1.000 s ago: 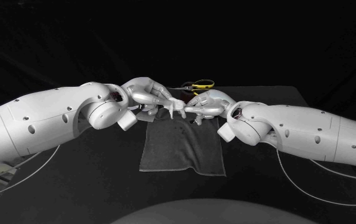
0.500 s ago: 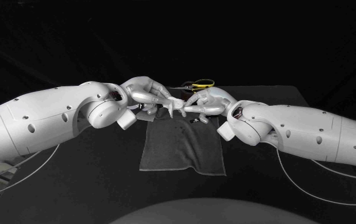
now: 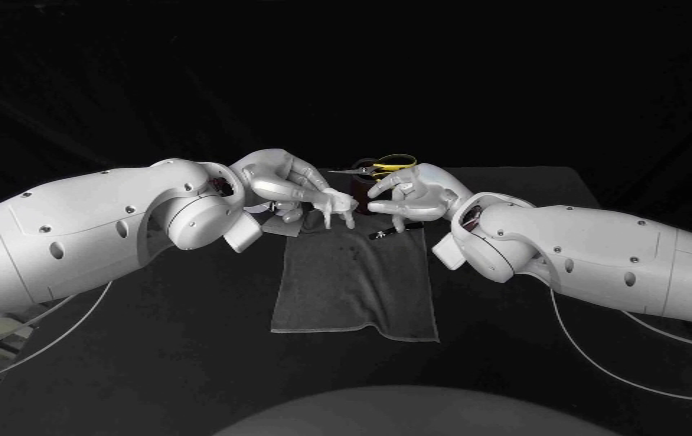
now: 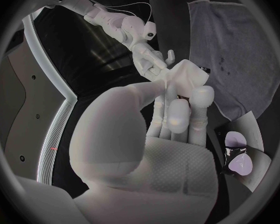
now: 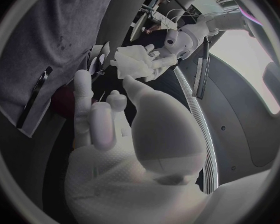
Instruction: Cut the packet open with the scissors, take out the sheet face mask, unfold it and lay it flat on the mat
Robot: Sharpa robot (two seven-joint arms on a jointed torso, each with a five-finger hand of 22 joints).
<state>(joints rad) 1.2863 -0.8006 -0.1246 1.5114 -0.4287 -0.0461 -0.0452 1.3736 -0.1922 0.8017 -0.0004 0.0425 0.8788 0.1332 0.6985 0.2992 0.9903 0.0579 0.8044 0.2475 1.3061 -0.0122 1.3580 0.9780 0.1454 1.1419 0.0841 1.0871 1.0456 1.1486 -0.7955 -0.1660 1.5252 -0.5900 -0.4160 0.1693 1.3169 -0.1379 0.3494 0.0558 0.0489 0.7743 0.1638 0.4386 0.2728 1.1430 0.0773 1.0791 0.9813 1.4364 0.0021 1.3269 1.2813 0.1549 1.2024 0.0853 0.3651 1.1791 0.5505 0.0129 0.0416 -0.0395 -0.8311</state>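
Mat [image 3: 353, 291]: grey cloth lying flat on the black table [image 3: 159, 356], long axis running away from the robot. Its near edge is uneven, and bare table is open on both sides and in front of it.

Left arm [image 3: 101, 226] and right arm [image 3: 577, 246]: both reach inward from the sides, with the forearms low over the table. The 2 wrists flank the mat's far end, leaving the near 2/3 of the mat uncovered.

Left hand [image 3: 289, 184]: over the mat's far left corner, palm down, fingers pointing toward the centre. The fingertips are closed in a pinch on the sheet face mask [image 3: 339, 202]. The mask is a small white bundle, still folded, held above the far edge of the mat. The left wrist view confirms the mask is pinched at the fingertips.

Right hand [image 3: 411, 196]: over the far right corner, just beside the left hand but apart from it. Fingers are loosely curved and spread. The right wrist view shows nothing between them, so the hand holds nothing.

Small dark piece [image 3: 385, 232]: lies on the mat under the right hand; I cannot tell what it is.

Scissors [image 3: 387, 164]: yellow handles, on a dark red container beyond both hands, touched by neither.
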